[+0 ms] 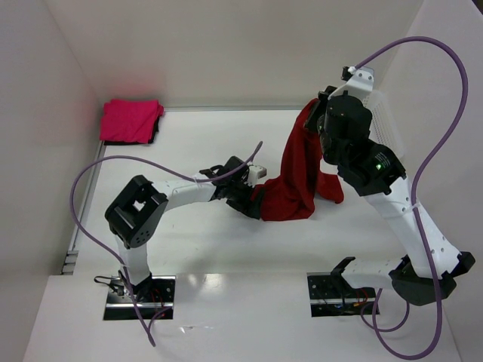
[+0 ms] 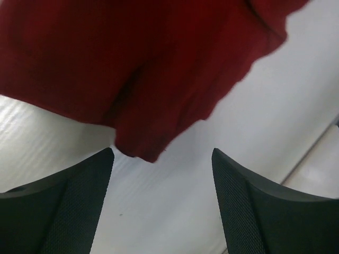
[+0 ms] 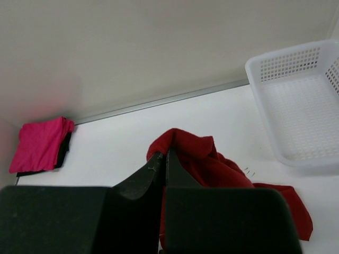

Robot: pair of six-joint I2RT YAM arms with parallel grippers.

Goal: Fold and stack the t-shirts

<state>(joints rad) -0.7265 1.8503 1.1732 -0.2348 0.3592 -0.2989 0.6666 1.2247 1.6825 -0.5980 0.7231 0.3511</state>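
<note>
A dark crimson t-shirt [image 1: 296, 177] hangs from my right gripper [image 1: 320, 105], which holds it up at the back right. The shirt's lower part rests bunched on the table. In the right wrist view the right gripper [image 3: 163, 154] is shut on a fold of the crimson cloth [image 3: 222, 169]. My left gripper [image 1: 256, 200] sits low at the shirt's lower left corner. In the left wrist view it [image 2: 161, 153] stands open, with the shirt's hem corner [image 2: 139, 143] just ahead of the fingertips and nothing between them. A folded magenta-pink t-shirt [image 1: 130, 121] lies at the back left corner.
A white mesh basket [image 1: 386, 121] stands at the back right behind the right arm, and its rim [image 3: 263, 111] shows in the right wrist view. The pink t-shirt [image 3: 39, 143] lies on something dark. White walls close the table at the back and left.
</note>
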